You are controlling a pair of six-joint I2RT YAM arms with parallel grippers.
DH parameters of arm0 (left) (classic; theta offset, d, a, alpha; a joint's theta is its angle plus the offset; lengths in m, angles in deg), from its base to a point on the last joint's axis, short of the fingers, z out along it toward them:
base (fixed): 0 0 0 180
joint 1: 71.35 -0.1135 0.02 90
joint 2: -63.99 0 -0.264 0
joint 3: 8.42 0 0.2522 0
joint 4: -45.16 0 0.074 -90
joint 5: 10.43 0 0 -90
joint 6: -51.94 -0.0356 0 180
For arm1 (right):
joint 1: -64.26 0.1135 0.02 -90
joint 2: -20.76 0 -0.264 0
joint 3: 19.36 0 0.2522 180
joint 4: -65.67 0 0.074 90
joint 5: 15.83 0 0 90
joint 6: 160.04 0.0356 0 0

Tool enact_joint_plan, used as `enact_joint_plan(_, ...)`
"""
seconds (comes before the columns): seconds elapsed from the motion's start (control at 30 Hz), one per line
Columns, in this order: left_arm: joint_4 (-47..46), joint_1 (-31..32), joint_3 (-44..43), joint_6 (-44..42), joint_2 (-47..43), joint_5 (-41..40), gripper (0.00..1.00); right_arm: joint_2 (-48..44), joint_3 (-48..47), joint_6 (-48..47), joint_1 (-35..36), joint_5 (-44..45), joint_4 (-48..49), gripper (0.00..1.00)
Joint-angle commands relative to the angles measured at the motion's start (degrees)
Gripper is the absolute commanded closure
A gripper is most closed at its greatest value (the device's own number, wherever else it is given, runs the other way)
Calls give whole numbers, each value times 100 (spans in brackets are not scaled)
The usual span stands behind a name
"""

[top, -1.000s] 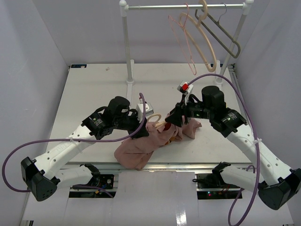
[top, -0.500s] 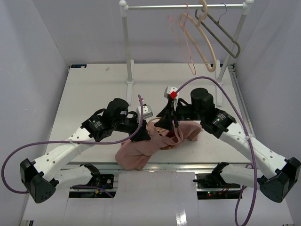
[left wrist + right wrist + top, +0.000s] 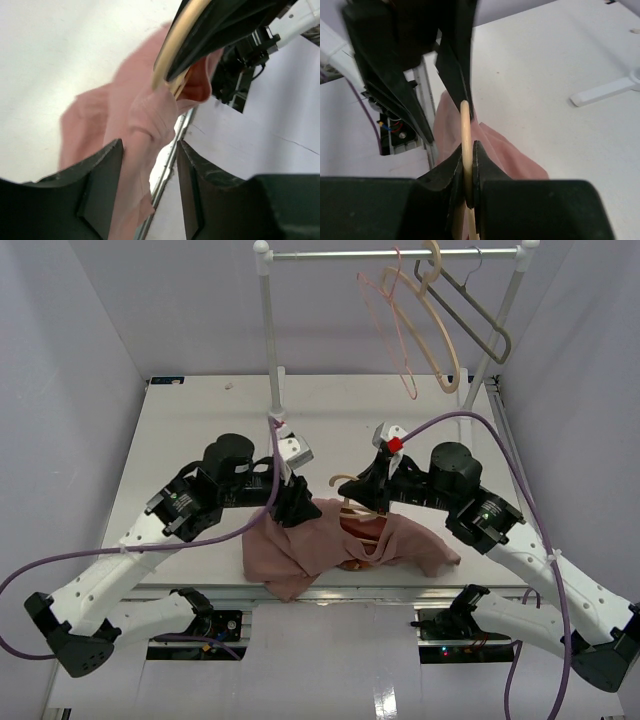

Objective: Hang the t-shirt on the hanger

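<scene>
Dressing is under way: the t-shirt [image 3: 300, 545] lies draped over the hanger [image 3: 464, 130], which the right gripper [image 3: 468, 155] clamps tight, while the left gripper [image 3: 148, 150] beside the hanger lets go of the cloth, which I judge must next be tugged over the hanger's shoulder

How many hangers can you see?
4. Three hang on the back rail: a pink wire hanger, a thick beige hanger and a grey hanger. The fourth hanger, also beige, is pinched in the right gripper, partly tucked in the t-shirt.
</scene>
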Motion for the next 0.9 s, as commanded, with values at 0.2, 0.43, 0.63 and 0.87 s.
enact_joint_plan(0.2, 944, 27, -661, 240, -903, -2810, 39, -351, -1243, 167, -172, 1400, -908, 92)
enact_joint_plan(0.43, 531, 29, 372, 711, -1562, -2528, 39, -410, -1670, 341, -164, 1407, -1112, 92)
enact_joint_plan(0.63, -476, 26, 1276, 1505, -1762, -1976, 38, -551, -1660, 546, -172, 1344, -986, 92)
enact_joint_plan(0.87, -1677, 25, 1912, 2067, -1417, -1709, 39, -845, -1315, 672, -167, 1382, -698, 92)
